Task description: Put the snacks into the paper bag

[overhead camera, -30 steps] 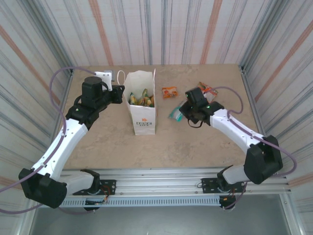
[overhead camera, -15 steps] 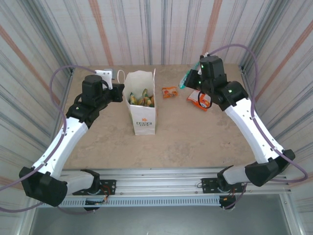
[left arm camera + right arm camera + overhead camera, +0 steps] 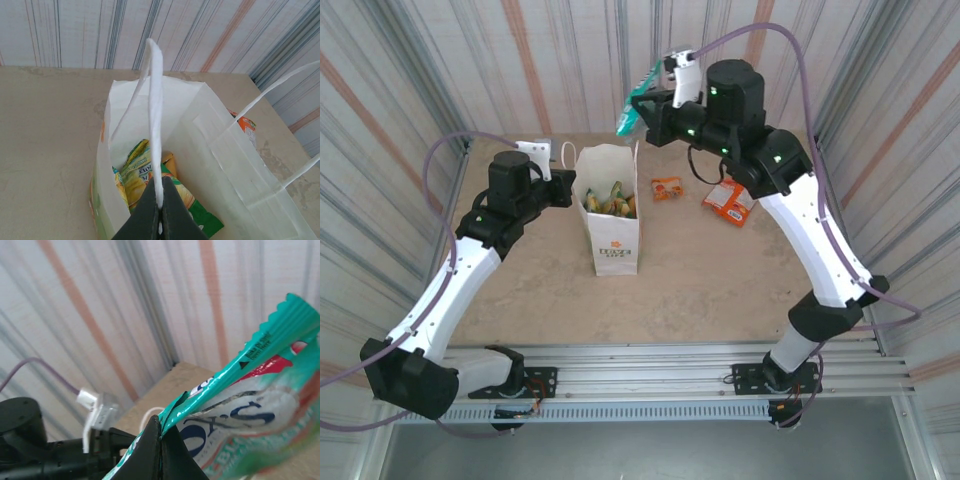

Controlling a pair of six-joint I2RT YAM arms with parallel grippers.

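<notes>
**Left fingers** [image 3: 563, 192]: closed on one twisted handle [image 3: 156, 115] of the paper bag [image 3: 617, 240], pinching the cord just outside the bag's left rim. In the left wrist view the cord rises straight from between the finger tips [image 3: 149, 207]. The bag's mouth [image 3: 225, 165] stands open directly beyond them. Several snack packets [image 3: 137, 172] lie at the bottom, well below the rim. The second handle [image 3: 270, 95] arches free on the far side of the opening.

**Right fingers** [image 3: 658, 112]: closed on the teal snack packet [image 3: 630, 118], held in the air in front of the striped back wall, above and to the right of the bag's rim. In the right wrist view the tips [image 3: 149, 450] clamp the packet's folded edge [image 3: 240, 405]. Its serrated end points up and away.

**Surface** [image 3: 720, 280]: a small orange packet [image 3: 667, 188] and an orange-white packet [image 3: 728, 202] lie flat to the right of the bag, apart from each other and lower than the right fingers. Bare surface stretches from the bag's front edge to the arm bases.
</notes>
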